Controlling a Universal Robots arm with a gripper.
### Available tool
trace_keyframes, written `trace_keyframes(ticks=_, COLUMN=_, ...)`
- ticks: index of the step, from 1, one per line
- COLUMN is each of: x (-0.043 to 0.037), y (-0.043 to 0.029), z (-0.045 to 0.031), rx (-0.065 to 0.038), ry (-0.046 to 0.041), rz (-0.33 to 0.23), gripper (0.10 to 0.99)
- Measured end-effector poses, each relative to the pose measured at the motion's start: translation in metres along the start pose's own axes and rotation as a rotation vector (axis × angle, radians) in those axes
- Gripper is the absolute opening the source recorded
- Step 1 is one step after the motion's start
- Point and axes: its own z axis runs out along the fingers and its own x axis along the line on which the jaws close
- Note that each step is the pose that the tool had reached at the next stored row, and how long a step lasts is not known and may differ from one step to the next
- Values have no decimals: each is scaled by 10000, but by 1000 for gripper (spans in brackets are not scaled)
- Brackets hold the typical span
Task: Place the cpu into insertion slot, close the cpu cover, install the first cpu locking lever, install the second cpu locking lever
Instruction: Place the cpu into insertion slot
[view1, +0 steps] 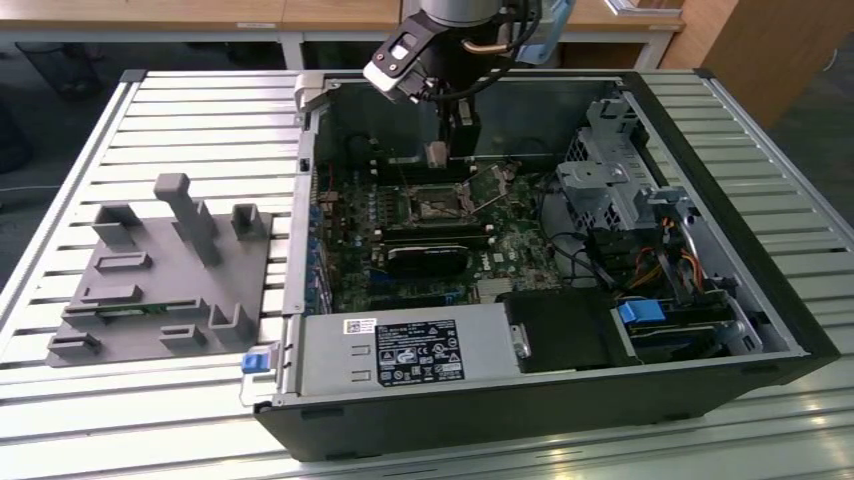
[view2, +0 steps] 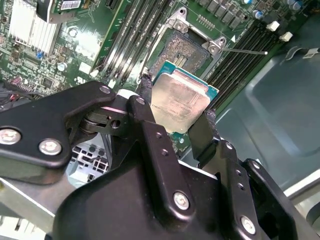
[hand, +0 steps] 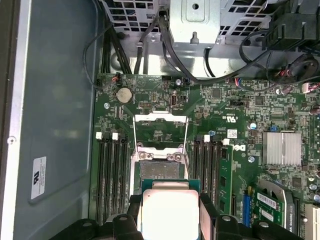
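My gripper (view2: 177, 102) is shut on the cpu (view2: 181, 99), a small square chip with a silvery-tan top, pinched at two opposite edges by the black fingers (view2: 145, 97). In the first wrist view the cpu (hand: 170, 212) hangs just short of the insertion slot (hand: 160, 167), a dark square socket on the green board. The cpu cover (hand: 161, 117) stands swung open beyond the socket, with thin lever rods (hand: 188, 136) raised along its sides. In the exterior view the gripper (view1: 437, 155) hovers above the insertion slot (view1: 434, 203) at the back of the open case.
Long black memory slots (hand: 107, 175) flank the socket on both sides. A black graphics card (view1: 427, 260) lies in front of it, drive cages and cables (view1: 627, 200) to the exterior view's right. A grey fixture block (view1: 160, 270) sits outside the case on the slatted table.
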Motion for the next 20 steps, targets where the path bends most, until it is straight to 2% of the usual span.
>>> trace_keyframes(ticks=6, x=-2, y=-6, z=103, rx=0, ry=2, rz=-28, gripper=541)
trace_keyframes(ticks=20, x=2, y=-15, z=273, rx=3, ry=10, rz=-166, gripper=541)
